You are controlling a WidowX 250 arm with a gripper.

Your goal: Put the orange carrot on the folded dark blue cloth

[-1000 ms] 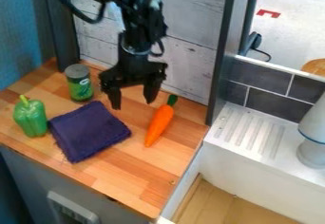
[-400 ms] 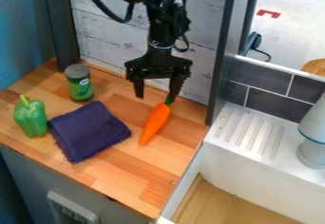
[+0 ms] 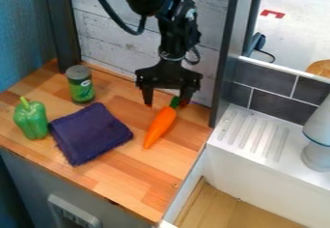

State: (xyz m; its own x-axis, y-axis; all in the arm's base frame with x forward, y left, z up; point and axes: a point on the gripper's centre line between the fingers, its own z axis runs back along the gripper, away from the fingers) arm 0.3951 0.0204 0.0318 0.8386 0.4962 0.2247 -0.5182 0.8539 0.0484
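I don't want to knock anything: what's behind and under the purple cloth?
Behind the purple cloth stands a green can. The wooden counter shows around the cloth; what lies directly beneath is covered, so I cannot tell.

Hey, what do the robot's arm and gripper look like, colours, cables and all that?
The arm is black and chunky, with a small pale patch on its side. A thick dark cable loops beside it, and a smaller dark loop sits near the wrist. The gripper is black too, with a wide body and two straight fingers.
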